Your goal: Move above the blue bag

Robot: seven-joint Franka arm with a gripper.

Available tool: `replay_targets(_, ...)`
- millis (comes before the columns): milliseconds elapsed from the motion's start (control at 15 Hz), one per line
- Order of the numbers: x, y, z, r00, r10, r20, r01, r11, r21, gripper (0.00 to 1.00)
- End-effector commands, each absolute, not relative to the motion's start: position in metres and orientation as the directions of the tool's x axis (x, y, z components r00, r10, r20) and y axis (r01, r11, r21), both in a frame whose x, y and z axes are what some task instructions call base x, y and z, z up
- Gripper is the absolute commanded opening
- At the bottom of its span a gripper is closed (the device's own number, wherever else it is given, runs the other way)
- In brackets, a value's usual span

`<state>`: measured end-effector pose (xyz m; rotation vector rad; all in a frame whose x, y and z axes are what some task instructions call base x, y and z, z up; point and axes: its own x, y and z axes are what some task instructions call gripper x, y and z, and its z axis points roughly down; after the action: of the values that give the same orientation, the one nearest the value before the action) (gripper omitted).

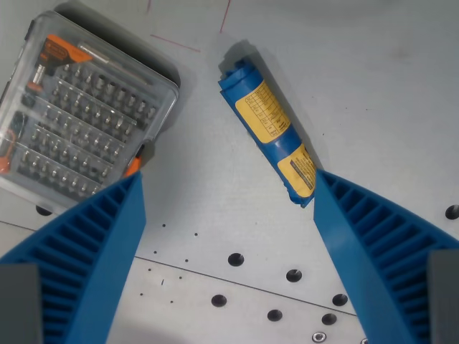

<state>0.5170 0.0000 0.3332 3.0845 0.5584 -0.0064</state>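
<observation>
On the grey metal table [215, 215], the released end effector [228, 197] (ribbed blue fingers) flanks a crinkled blue bag [269, 122].

Glossy blue bag [271, 125], matt table [358, 79]

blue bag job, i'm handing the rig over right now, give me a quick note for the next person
Gripper: open, holding nothing; both blue ribbed fingers frame the bottom of the wrist view.
Blue bag: rolled up with yellow labels, lying diagonally on the grey table; its lower end sits close by the finger at the wrist view's right.
Clear bit-set case: upper left of the wrist view, apart from the bag.
Done: gripper is near the bag.
Left: the bag sits up and right of the gap between the fingers, so centring above it probably remains.
</observation>
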Motion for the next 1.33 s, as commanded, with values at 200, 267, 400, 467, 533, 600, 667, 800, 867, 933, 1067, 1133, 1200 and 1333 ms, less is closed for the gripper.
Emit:
replay_targets(200, 0.517, 0.000, 0.335, 0.936, 0.351, -0.002, 0.351, -0.936, 0.007, 1.00)
replay_targets(267, 0.517, 0.000, 0.335, 0.936, 0.352, -0.002, 0.352, -0.936, 0.007, 1.00)
replay_targets(400, 0.517, 0.000, 0.334, 0.933, 0.359, -0.002, 0.359, -0.933, 0.008, 1.00)
replay_targets(467, 0.517, 0.000, 0.334, 0.931, 0.364, -0.003, 0.364, -0.931, 0.008, 1.00)
replay_targets(533, 0.517, 0.000, 0.333, 0.928, 0.372, -0.003, 0.372, -0.928, 0.008, 1.00)
replay_targets(600, 0.517, -0.001, 0.332, 0.925, 0.380, -0.003, 0.380, -0.925, 0.009, 1.00)
replay_targets(667, 0.517, -0.001, 0.331, 0.921, 0.390, -0.003, 0.390, -0.921, 0.010, 1.00)
replay_targets(800, 0.516, -0.002, 0.328, 0.911, 0.412, 0.002, 0.412, -0.911, 0.013, 1.00)
replay_targets(867, 0.516, -0.002, 0.327, 0.905, 0.424, 0.004, 0.424, -0.905, 0.015, 1.00)
replay_targets(933, 0.516, -0.003, 0.325, 0.900, 0.436, 0.008, 0.436, -0.900, 0.018, 1.00)
replay_targets(1067, 0.516, -0.005, 0.320, 0.888, 0.459, 0.017, 0.459, -0.888, 0.026, 1.00)
replay_targets(1133, 0.515, -0.006, 0.317, 0.880, 0.474, 0.021, 0.473, -0.881, 0.030, 1.00)
replay_targets(1200, 0.515, -0.007, 0.314, 0.872, 0.489, 0.024, 0.488, -0.872, 0.034, 1.00)
replay_targets(1333, 0.514, -0.010, 0.307, 0.856, 0.517, 0.030, 0.515, -0.856, 0.043, 1.00)
